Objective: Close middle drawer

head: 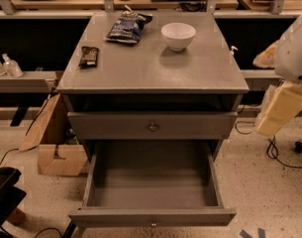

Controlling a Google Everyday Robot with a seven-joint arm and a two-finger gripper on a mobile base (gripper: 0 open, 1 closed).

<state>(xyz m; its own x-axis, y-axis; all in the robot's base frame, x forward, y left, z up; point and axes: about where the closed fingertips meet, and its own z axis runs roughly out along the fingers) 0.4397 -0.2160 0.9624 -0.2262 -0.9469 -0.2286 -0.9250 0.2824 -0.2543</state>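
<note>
The grey cabinet (150, 73) stands in the middle of the camera view. Its middle drawer (151, 216) is pulled far out toward me, showing a bare grey box interior (151, 180) and a small brass knob (153, 224) on its flat front. The top drawer front (116, 125), with its own knob (152, 127), is shut above it. The lowest drawer is hidden beneath the open one. My gripper is in view. White and cream, it shows at the right edge, apart from the cabinet.
On the cabinet top are a white bowl (178, 35), a dark snack bag (126, 26) and a small dark bar (88, 56). A cardboard box (59, 157) sits on the floor at left. A black object (3, 192) is at lower left. Cables (276, 155) lie at right.
</note>
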